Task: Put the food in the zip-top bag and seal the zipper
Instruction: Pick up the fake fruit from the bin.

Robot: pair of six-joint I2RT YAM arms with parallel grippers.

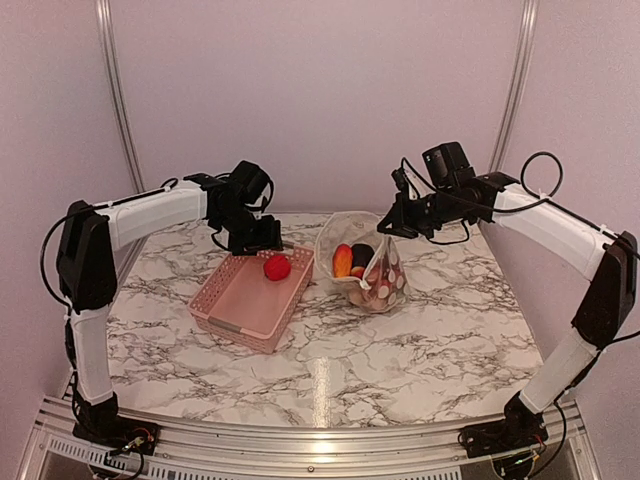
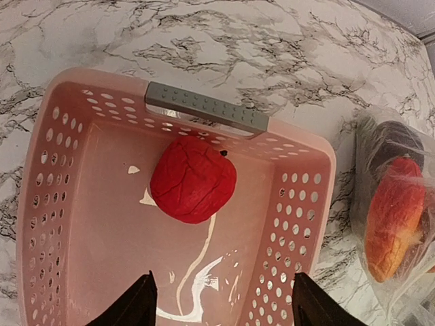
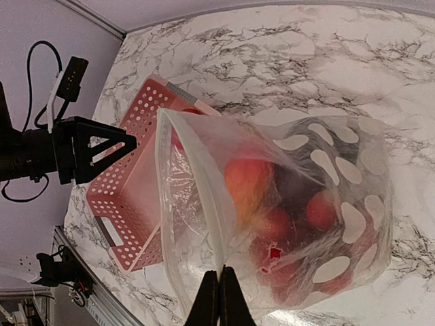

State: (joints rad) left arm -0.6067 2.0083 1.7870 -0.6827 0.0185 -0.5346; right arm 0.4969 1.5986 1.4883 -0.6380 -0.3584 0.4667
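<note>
A round red tomato [image 1: 277,266] lies alone in the pink lattice basket [image 1: 215,305]; it also shows in the left wrist view [image 2: 193,179]. My left gripper [image 2: 221,305] is open and empty, hovering above the basket [image 2: 54,204] just short of the tomato. The clear zip-top bag [image 1: 380,285] stands right of the basket, holding an orange piece [image 1: 342,260], a dark eggplant [image 1: 362,254] and small red pieces [image 3: 319,210]. My right gripper [image 3: 219,299] is shut on the bag's mouth edge at the zipper strip [image 3: 194,170] and holds the mouth up.
The basket has grey handles [image 2: 206,107] at both ends. The marble table [image 1: 400,350] spreads in front of basket and bag. The left arm's gripper [image 3: 88,153] shows over the basket in the right wrist view.
</note>
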